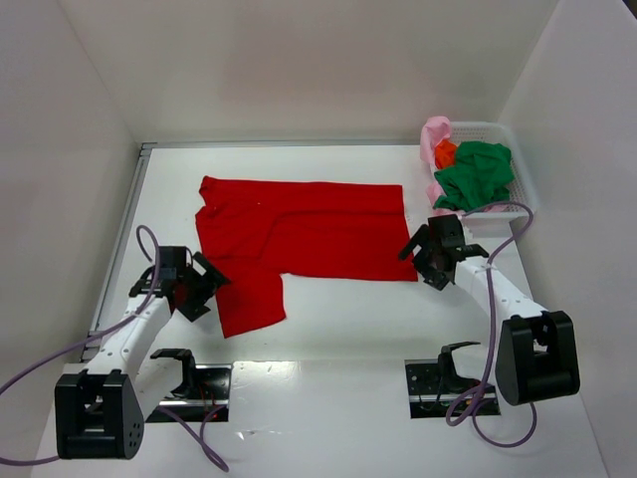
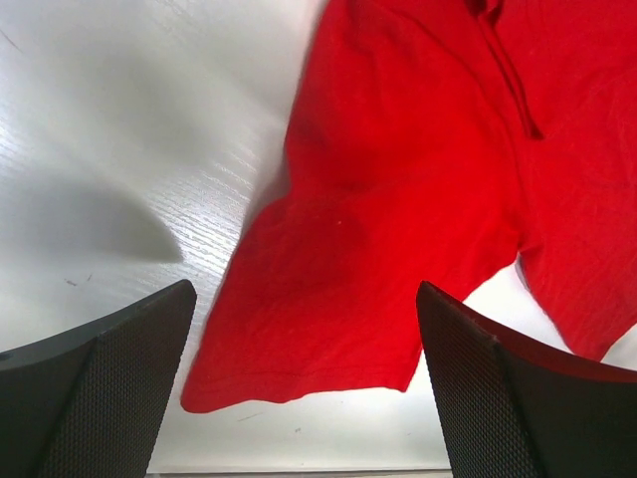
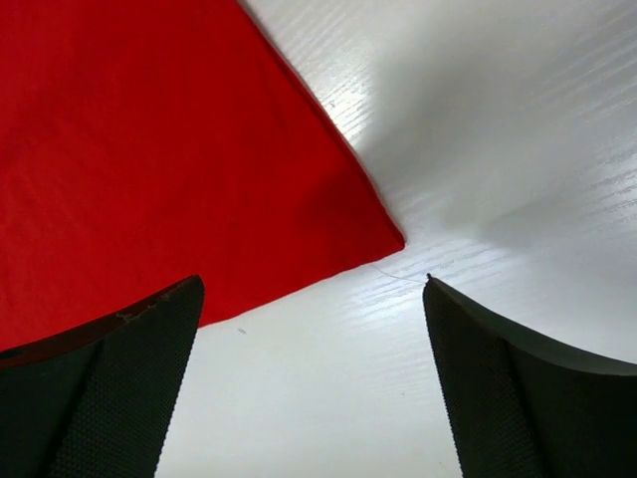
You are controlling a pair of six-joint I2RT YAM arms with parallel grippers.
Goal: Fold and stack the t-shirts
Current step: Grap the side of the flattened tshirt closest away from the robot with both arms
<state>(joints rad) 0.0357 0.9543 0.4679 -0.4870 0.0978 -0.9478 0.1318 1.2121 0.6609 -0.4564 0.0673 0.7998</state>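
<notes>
Two wide-spread pairs of fingers hold nothing: the left gripper hovers at a sleeve of the bright red t-shirt, and the right gripper at its near right corner. That shirt lies spread on the white table. At the far right, the dark green t-shirt, pale pink t-shirt and orange t-shirt are heaped in the white basket.

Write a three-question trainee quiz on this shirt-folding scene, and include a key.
1. True or false: the red shirt lies spread out, outside the basket.
2. Which shirt colour is missing from the basket? A green, B pink, C red.
3. Fill in: the left tool and right tool are both ____ (open or shut).
Key: 1 true; 2 C; 3 open.
</notes>
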